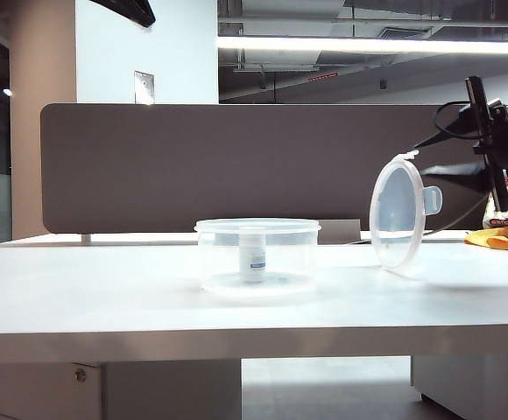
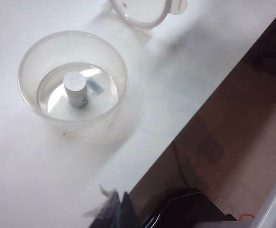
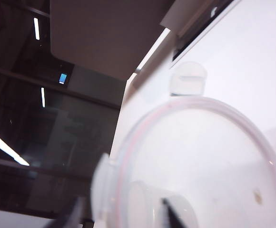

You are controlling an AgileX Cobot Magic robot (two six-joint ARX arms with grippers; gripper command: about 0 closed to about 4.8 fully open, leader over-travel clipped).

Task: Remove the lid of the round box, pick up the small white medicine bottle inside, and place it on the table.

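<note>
Exterior view, centre of frame: the tub (image 1: 228, 262) stands open on the white worktop (image 1: 105, 289), with the bottle (image 1: 253, 254) upright inside it on the middle of the floor, its blue-printed label facing the camera. Right of centre: the lid (image 1: 398, 214) is off the tub and well apart from it, standing almost on edge, its lower rim at the worktop and its face turned toward the camera. A small tab projects from its right side. Upper right of frame: the right gripper (image 1: 447, 178) reaches in from the right edge to the top of the lid; whether its jaws are released or clamped on the lid cannot be told. A dark grey divider (image 1: 193, 166) runs along the back of the worktop, and a yellow-orange cloth (image 1: 499, 238) lies at the far right edge.

Left wrist view: the left gripper (image 2: 119, 202) hangs above the worktop near its front edge, jaws clenched and holding nothing. The open tub (image 2: 33, 57) is seen from above, the bottle (image 2: 75, 88) standing at its centre with its white cap uppermost. Part of the lid (image 2: 142, 9) shows beyond the tub, apart from it.

Right wrist view: the lid (image 3: 209, 156) fills most of the picture, close to the camera and blurred, with a faint pink line around its rim.
</note>
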